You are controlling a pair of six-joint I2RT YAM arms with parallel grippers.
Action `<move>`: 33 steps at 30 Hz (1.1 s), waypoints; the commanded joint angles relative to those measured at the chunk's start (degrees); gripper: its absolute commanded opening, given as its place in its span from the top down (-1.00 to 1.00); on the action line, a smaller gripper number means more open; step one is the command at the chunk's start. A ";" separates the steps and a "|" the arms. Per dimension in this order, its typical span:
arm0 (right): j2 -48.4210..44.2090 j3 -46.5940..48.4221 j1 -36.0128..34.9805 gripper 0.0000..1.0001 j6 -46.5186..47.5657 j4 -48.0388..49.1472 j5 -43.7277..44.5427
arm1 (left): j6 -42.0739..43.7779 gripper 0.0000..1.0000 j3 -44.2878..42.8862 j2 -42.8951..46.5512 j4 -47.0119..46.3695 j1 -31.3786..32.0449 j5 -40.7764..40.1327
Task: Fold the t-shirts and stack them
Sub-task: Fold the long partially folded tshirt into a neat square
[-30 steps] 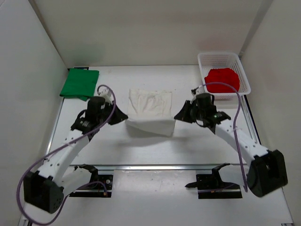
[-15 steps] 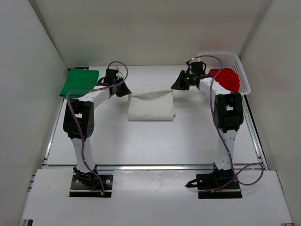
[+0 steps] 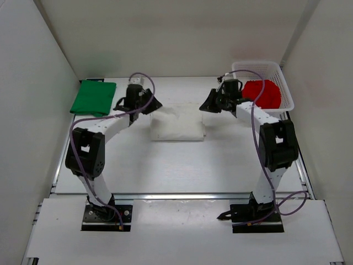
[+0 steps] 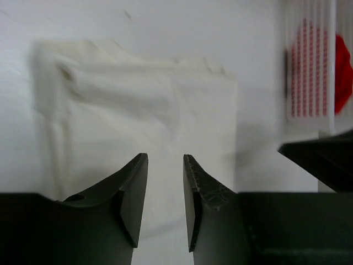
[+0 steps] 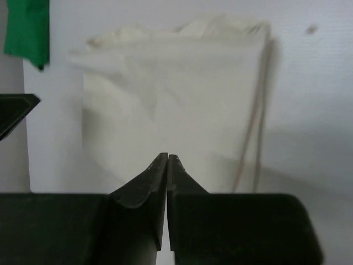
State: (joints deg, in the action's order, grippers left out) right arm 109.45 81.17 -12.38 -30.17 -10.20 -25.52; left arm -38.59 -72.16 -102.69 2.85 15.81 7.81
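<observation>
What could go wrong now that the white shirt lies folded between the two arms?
1. The right fingers are shut just over the white shirt; if they pinch cloth, lifting away could drag the fold open.
2. The shirt's far edge looks rumpled, so a stack on the green shirt might sit crooked.
3. The basket is close beside those fingers; reaching for the red shirt might nudge it.

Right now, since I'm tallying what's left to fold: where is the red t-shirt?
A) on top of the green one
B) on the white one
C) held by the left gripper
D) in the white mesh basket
D: the red t-shirt sits bunched inside the white mesh basket.
</observation>
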 commanded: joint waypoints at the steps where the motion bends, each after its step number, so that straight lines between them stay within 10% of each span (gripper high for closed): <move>1: -5.56 -11.17 -3.79 0.98 -2.34 9.82 -0.84 | -0.43 0.15 7.37 3.47 -4.93 6.15 -0.79; 12: -4.67 -28.94 -6.69 1.00 -3.14 16.71 0.11 | -2.36 0.28 28.02 1.70 -11.20 3.26 1.76; 19: -16.97 -41.26 -7.84 0.99 -4.63 18.02 1.44 | -3.69 0.24 42.10 18.65 -12.35 5.89 1.42; 25: -20.77 -35.03 -7.91 1.00 -2.70 13.89 0.73 | -2.55 0.18 34.04 24.57 -7.51 6.86 -0.69; 33: -4.80 -17.40 -8.27 1.00 -0.25 16.88 -0.94 | -2.02 0.30 19.00 5.60 -7.25 1.86 2.29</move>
State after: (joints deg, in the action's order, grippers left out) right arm 98.15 57.25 -20.34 -32.88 4.51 -26.61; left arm -41.28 -50.04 -92.12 -6.04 20.95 9.28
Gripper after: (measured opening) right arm 0.003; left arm 0.358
